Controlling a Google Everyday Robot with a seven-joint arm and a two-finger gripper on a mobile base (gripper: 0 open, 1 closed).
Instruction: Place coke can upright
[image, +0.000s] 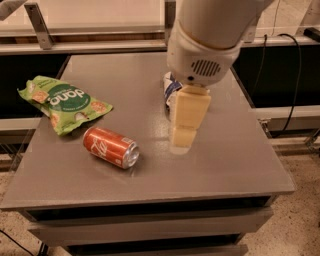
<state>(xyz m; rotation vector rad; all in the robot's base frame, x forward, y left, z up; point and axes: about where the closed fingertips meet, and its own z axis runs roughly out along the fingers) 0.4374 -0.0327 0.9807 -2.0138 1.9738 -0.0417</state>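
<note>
The coke can (111, 147) is red with white script and silver rims. It lies on its side on the grey table (235, 155), left of centre near the front, with its top end pointing to the front right. My gripper (182, 141) is cream-coloured and hangs from the white arm over the middle of the table. It is to the right of the can, about a can's length away, and holds nothing that I can see.
A green snack bag (64, 102) lies at the table's left, behind the can. A dark blue and white snack bag (170, 87) is mostly hidden behind my arm. Metal rails and a dark gap run behind the table. Cables hang at the right.
</note>
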